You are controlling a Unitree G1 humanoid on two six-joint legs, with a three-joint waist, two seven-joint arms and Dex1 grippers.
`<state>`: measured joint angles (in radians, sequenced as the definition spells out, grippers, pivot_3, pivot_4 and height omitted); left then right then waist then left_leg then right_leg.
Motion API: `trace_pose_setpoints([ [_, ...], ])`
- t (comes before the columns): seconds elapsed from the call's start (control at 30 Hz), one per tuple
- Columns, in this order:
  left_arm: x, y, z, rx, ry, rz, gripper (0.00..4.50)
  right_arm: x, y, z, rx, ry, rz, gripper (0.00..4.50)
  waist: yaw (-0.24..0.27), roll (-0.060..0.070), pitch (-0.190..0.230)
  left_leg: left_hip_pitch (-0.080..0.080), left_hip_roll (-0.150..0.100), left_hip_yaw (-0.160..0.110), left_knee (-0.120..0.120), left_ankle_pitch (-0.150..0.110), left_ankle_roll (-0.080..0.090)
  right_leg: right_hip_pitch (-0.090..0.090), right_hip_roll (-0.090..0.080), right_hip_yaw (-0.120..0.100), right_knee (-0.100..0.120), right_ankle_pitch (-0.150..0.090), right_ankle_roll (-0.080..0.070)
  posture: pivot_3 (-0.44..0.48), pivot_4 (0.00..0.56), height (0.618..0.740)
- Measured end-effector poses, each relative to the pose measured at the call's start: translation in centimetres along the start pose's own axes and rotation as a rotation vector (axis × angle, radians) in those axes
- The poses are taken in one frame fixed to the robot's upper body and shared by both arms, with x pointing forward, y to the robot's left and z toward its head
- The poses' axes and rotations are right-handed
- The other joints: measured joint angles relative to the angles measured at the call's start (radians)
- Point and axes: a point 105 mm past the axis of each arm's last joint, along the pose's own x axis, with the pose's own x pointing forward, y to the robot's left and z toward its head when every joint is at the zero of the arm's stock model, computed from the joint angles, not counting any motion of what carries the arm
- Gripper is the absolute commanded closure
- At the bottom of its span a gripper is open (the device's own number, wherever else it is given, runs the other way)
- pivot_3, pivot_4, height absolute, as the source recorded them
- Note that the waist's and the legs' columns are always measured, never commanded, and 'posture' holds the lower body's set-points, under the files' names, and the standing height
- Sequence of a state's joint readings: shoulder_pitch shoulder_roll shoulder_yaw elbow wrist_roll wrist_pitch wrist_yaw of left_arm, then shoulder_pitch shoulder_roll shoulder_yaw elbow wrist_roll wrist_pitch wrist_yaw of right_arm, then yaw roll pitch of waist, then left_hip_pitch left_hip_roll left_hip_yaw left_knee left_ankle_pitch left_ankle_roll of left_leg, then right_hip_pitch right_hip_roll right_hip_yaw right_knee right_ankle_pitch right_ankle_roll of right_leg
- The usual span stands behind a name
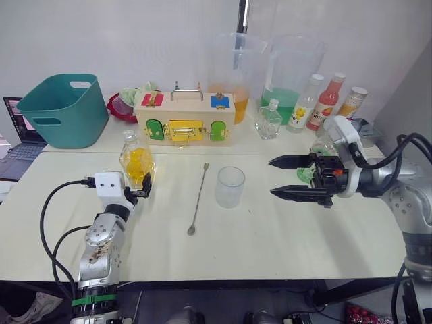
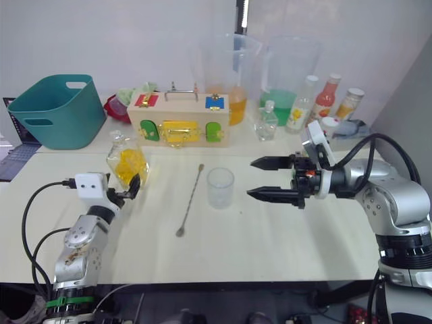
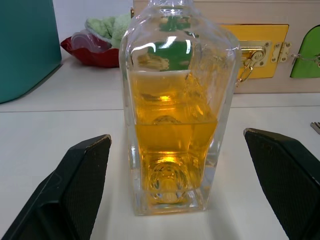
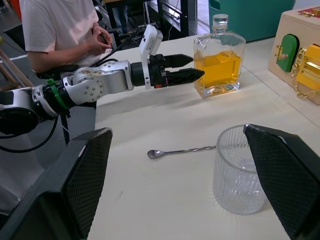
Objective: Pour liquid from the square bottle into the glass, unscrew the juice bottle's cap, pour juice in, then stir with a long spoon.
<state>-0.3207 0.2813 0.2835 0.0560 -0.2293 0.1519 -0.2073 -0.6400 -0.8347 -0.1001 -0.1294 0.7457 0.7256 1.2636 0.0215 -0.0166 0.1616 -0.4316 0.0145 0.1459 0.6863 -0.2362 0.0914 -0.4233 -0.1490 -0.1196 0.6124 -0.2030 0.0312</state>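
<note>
Left gripper (image 1: 144, 183), lower left of the head view: fingers spread wide, empty, the square bottle (image 1: 136, 160) upright between them, untouched. Forearm reaches forward, low over the table (image 1: 283, 236).

Right gripper (image 1: 291, 178), centre right: wide open, empty, pointing at the one glass (image 1: 229, 186), frame centre. One long spoon (image 1: 198, 198) lies flat between bottle and glass.

Juice bottle (image 1: 320, 150) partly hidden behind the right wrist.

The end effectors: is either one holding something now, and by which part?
Nothing is held. The left end effector is open just short of the square bottle; the right end effector is open beside the glass.
</note>
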Motion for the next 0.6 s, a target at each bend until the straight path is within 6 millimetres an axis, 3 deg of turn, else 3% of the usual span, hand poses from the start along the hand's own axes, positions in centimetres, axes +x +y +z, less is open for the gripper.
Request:
trace_pose_setpoints([
  [0.13, 1.2, -0.1, 0.8, 0.005, -0.028, -0.002, 0.00, -0.1, -0.1, -0.1, -0.004, 0.004, -0.011, 0.04, 0.001, 0.000, 0.000, 0.000, 0.000, 0.000, 0.000, 0.000, 0.001, 0.000, -0.001, 0.000, 0.000, 0.000, 0.000, 0.000, 0.150, 0.733],
  [0.33, 1.4, 0.0, 0.4, 0.007, -0.023, 0.001, 0.00, -0.2, -0.1, -0.5, 0.007, 0.009, -0.018, 0.04, 0.000, 0.000, 0.000, 0.000, 0.000, 0.000, 0.000, 0.001, 0.002, 0.000, -0.001, -0.001, 0.000, 0.000, 0.000, 0.000, 0.150, 0.733],
  [0.47, 4.0, -0.1, 1.2, -0.003, -0.018, 0.000, 0.00, -0.3, -0.5, -0.7, -0.011, 0.021, -0.053, 0.04, 0.012, -0.001, 0.000, -0.004, 0.001, -0.001, 0.006, -0.001, 0.000, -0.001, 0.001, -0.004, 0.001, 0.000, 0.000, 0.000, 0.150, 0.733],
  [0.5, 4.5, 0.0, 1.8, 0.006, -0.032, 0.002, 0.54, -0.4, -0.5, -0.7, -0.015, 0.024, -0.060, 0.00, 0.011, -0.001, 0.000, -0.004, 0.001, -0.001, 0.007, -0.001, 0.002, -0.001, 0.000, -0.003, 0.002, 0.000, 0.000, 0.000, 0.150, 0.733],
  [0.6, 4.9, -0.1, 2.7, 0.007, -0.056, 0.003, 1.43, -0.4, -0.7, -0.7, -0.019, 0.025, -0.073, 0.00, 0.006, -0.001, 0.000, -0.005, 0.000, -0.001, 0.008, -0.002, 0.005, 0.000, 0.000, -0.003, 0.001, 0.001, 0.002, 0.000, 0.150, 0.733],
])
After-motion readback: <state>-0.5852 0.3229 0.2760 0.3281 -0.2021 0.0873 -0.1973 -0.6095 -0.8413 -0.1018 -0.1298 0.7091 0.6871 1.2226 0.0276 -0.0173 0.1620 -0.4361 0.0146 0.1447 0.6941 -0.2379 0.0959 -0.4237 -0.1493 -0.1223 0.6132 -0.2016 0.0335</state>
